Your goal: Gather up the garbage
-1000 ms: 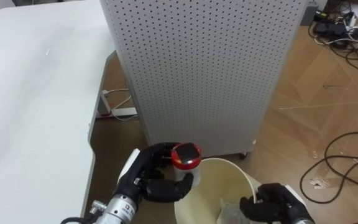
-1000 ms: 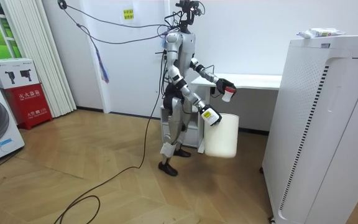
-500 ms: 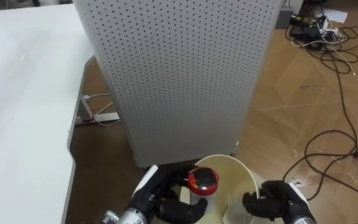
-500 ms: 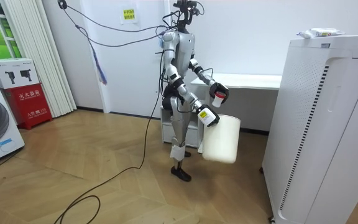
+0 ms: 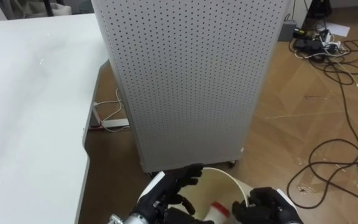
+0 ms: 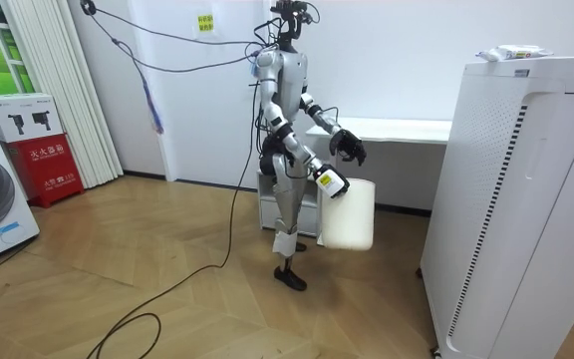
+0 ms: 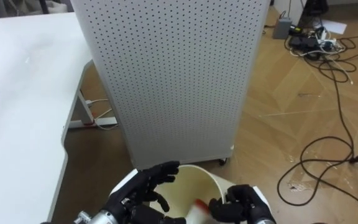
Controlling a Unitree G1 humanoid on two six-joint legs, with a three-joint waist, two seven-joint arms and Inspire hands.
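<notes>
Standing close up to the perforated cabinet [image 5: 185, 81], with the white table [image 5: 30, 93] on its left, the robot carries a cream bin [image 5: 229, 177] low in front of itself. Its right hand [image 5: 263, 208] is curled over the bin's near rim and clamped there. Its left hand [image 5: 169, 196] hangs over the mouth with its fingers spread apart and nothing in them. The garbage [image 5: 219, 210] shows as a white blur with a patch of red inside the bin, below the left hand and, as far as I can see, touching neither hand. Loose cables [image 5: 334, 56] lie on the wooden floor off to the right.

From where I stand the garbage looks like a small capped container. I'd guess it is light, stiff and rather smooth, so it would be best taken round the body under the cap. The bin seems light and rigid enough to hang from its rim.

By my count there is one cabinet, one table, one bin and one piece of garbage that I can make out.
</notes>
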